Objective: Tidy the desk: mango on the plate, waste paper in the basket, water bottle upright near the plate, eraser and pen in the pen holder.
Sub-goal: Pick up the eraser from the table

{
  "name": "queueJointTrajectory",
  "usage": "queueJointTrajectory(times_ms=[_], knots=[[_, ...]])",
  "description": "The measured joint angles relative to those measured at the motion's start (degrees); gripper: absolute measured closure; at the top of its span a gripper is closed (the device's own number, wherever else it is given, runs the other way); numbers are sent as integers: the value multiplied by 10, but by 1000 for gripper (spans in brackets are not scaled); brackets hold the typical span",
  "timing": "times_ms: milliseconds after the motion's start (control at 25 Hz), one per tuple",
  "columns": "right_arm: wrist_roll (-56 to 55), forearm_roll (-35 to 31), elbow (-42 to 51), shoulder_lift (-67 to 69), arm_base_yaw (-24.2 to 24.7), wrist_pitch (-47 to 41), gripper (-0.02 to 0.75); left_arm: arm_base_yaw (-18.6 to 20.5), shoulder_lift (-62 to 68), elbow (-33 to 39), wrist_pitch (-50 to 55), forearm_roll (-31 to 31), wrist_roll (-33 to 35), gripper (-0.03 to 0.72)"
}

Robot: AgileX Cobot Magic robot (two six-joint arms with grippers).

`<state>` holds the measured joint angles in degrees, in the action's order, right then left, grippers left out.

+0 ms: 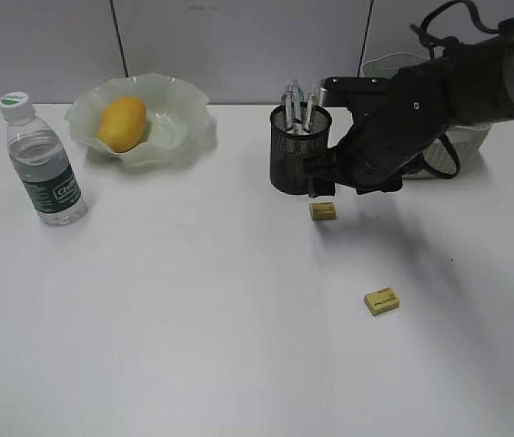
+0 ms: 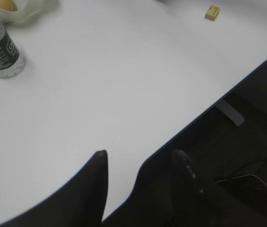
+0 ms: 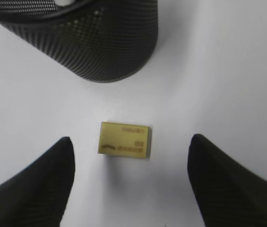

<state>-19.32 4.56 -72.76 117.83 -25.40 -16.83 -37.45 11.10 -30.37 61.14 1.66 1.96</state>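
jaws of the right gripper (image 3: 131,182) stood wide open (nothing touched) around an eraser (image 3: 124,140) beside the pen holder (image 3: 90,38). left gripper (image 2: 140,165) hung half open over the desk (image 2: 100,94).

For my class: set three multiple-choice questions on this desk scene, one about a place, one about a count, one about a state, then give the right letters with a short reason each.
1. Where is the mango?
A. in the plate
B. on the desk
C. in the pen holder

2. How many yellow erasers lie on the desk?
A. one
B. two
C. four

3. How is the right end effector?
A. shut on a pen
B. shut on the water bottle
C. open

Answers: 1 A, the fruit sits inside the wavy dish. 2 B, the near eraser and the far eraser. 3 C, its jaws stand apart either side of the far eraser.
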Motion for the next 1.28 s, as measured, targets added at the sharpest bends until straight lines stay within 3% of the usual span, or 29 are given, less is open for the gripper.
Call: queueJointTrajectory(times_ms=[640, 800, 1000, 1280], knots=[[-2, -1, -28, 75, -6, 24, 174, 0, 0, 0, 0, -2, -9, 354], [-2, 0, -40, 86, -6, 24, 241, 0, 0, 0, 0, -2, -9, 354], [-2, 3, -43, 87, -6, 9, 420, 0, 0, 0, 0, -3, -9, 354], [0, 3, -58, 86, -6, -29, 421, 0, 0, 0, 0, -3, -9, 354]])
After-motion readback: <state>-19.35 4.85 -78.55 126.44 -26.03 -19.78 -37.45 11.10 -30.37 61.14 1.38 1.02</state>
